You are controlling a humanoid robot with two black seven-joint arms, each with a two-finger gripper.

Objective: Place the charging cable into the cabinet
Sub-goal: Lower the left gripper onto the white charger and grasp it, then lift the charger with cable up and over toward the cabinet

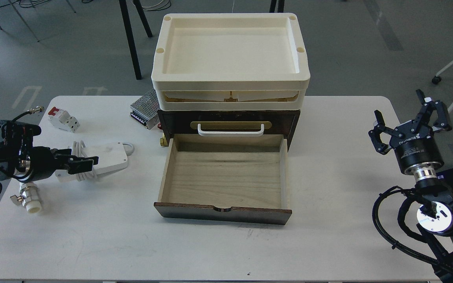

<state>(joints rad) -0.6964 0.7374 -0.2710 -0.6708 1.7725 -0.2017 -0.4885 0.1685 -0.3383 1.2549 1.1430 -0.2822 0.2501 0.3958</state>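
Observation:
The charging cable [107, 155], a flat white power brick with its cord wound round the middle, lies on the table left of the cabinet. My left gripper [87, 164] points right, low over the brick's left end and the wound cord, hiding that part. Its fingers overlap side-on, so I cannot tell open from shut. The cabinet [171, 120] is a dark brown box. Its pale-wood drawer [226, 179] is pulled out and empty, and a white handle [230, 131] sits above it. My right gripper [407, 120] is open and empty at the table's right edge.
Cream trays [230, 84] are stacked on the cabinet. A white-and-red breaker block [63, 119] and a perforated metal power supply [144, 108] lie at the back left. A brass-and-white valve fitting [28, 199] lies under my left arm, near the left edge of the white table [210, 251].

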